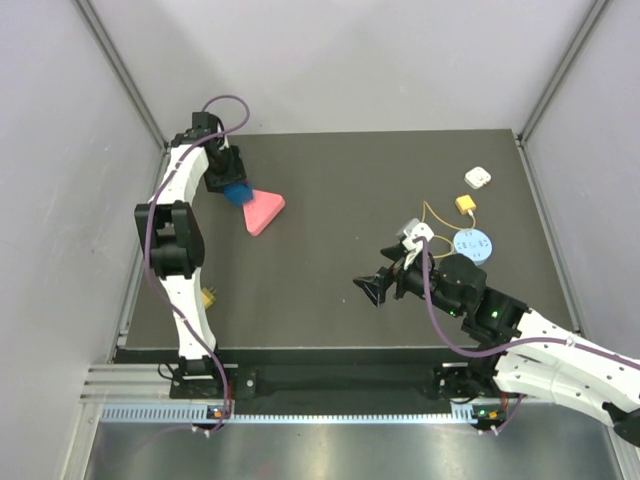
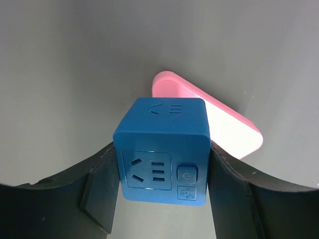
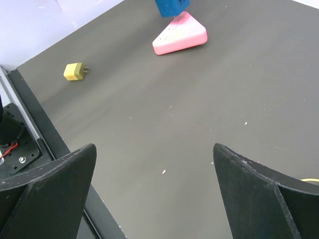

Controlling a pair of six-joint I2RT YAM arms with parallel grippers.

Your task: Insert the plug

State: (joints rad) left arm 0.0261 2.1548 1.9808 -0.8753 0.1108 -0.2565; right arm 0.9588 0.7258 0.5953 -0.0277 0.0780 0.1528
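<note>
My left pincer (image 2: 160, 170) is clamped on the plug, a blue socket cube (image 2: 160, 149), one finger pressed against each side. The cube's face with the outlet holes and two small buttons is turned toward my wrist camera. The cube sits at the far corner of the pink triangular block (image 1: 264, 212); whether it touches the block I cannot tell.

My right pincer (image 3: 152, 155) is spread wide with nothing in it. It hangs over bare dark table (image 1: 330, 170), well to the right of the pink block and nearer my bases.

A small yellow connector lies on the table far to the right of the pink block. Its thin yellow-orange wire (image 1: 434, 211) loops back toward the pink block's side. A white square block (image 1: 478, 178) and a light-blue round disc (image 1: 473, 244) are also over there.

A small yellow two-pronged block (image 3: 75, 71) lies well apart from the pink block, on its near left side by the table's edge.
</note>
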